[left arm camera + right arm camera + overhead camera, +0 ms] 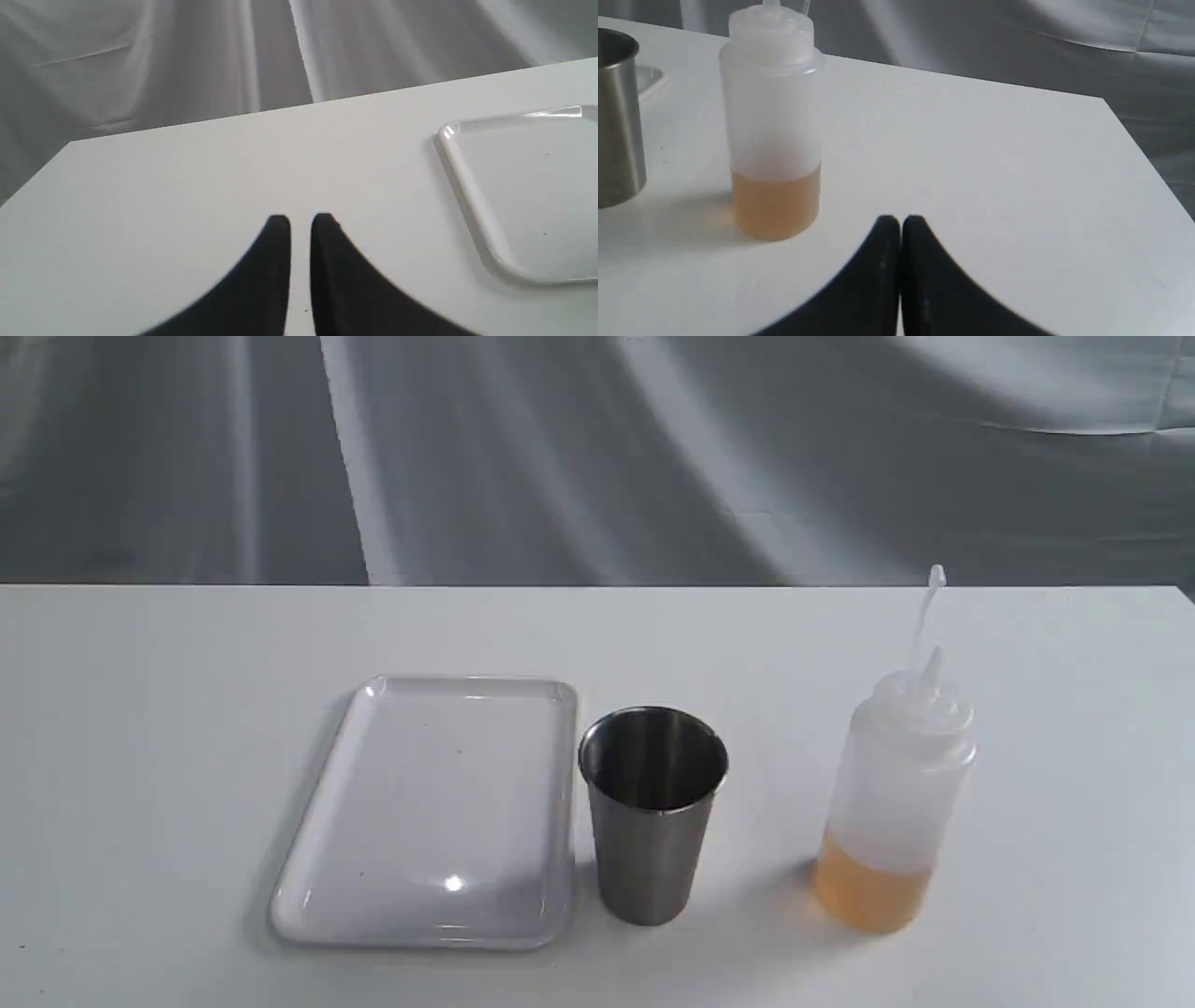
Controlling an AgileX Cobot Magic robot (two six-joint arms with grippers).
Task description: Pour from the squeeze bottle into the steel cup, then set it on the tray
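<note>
The squeeze bottle [896,803] stands upright on the right of the white table, its cap strap sticking up and amber liquid filling its bottom third. Left of it stands the steel cup [652,812], upright, with nothing visible inside. The white tray [439,812] lies flat and bare just left of the cup. Neither gripper shows in the exterior view. My right gripper [901,219] is shut and holds nothing, low over the table, a short way from the bottle [773,126] and the cup [616,116]. My left gripper [301,219] holds nothing, its fingers a narrow slit apart, to the side of the tray [528,186].
The table's far edge [597,585] meets a grey draped cloth backdrop [597,457]. One table corner [1104,99] lies beyond my right gripper, another [69,142] beyond my left gripper.
</note>
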